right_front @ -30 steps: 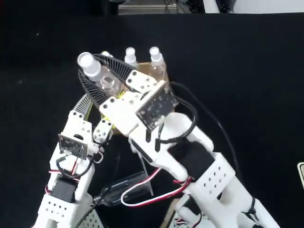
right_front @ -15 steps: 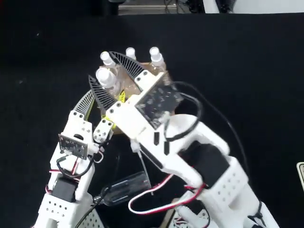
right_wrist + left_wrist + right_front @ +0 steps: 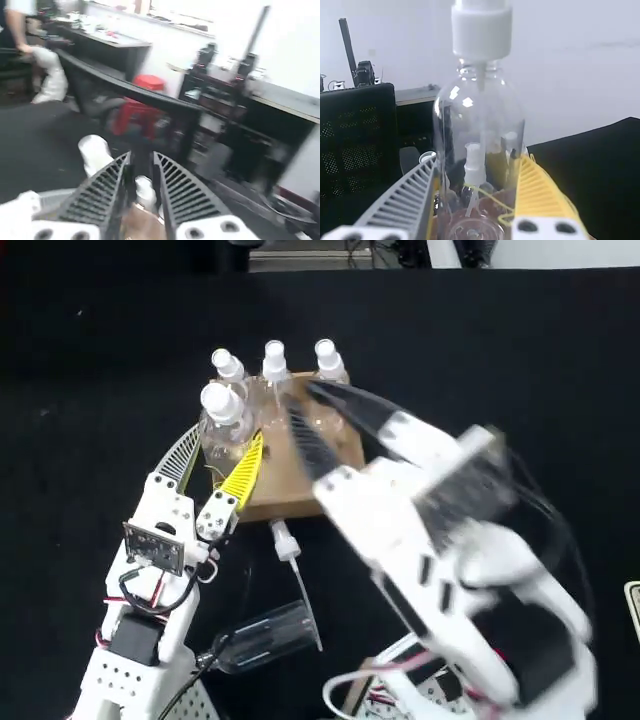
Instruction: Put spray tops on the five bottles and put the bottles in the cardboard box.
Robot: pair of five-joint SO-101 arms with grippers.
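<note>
High view comparison is led by the right arm (image 3: pixel 450 540), which is now seen swung back to the right and blurred, its fingers still over the cardboard box (image 3: pixel 300 495). A second ago it is shown bent over the box with a white cap held tilted in its fingers, and half a second ago that cap is shown standing upright on a bottle. The right gripper (image 3: pixel 300 400) (image 3: pixel 142 156) is now narrowly parted and nothing is held in it. The left arm (image 3: pixel 150 580) is found in the same place across all three moments. Its left gripper (image 3: pixel 228 435) (image 3: pixel 479 162) is closed around the held bottle (image 3: pixel 222 430) (image 3: pixel 480 130) at the near-left corner of the box, one grey and one yellow finger pressed to either side. The spray top (image 3: pixel 220 398) (image 3: pixel 481 30) is now left sitting on that bottle's neck, so this capping step is judged done, though how tightly it is seated cannot be told. The three other bottles (image 3: pixel 274 375), already capped, are stood along the far side of the box. A fifth bottle (image 3: pixel 265 635) is left lying uncapped on the table (image 3: pixel 520 350) between the arms, near a loose spray top (image 3: pixel 283 537) whose tube is stretched toward it. Four of five are therefore judged finished. The last cap is yet to be fitted and the last bottle brought to the box.
</note>
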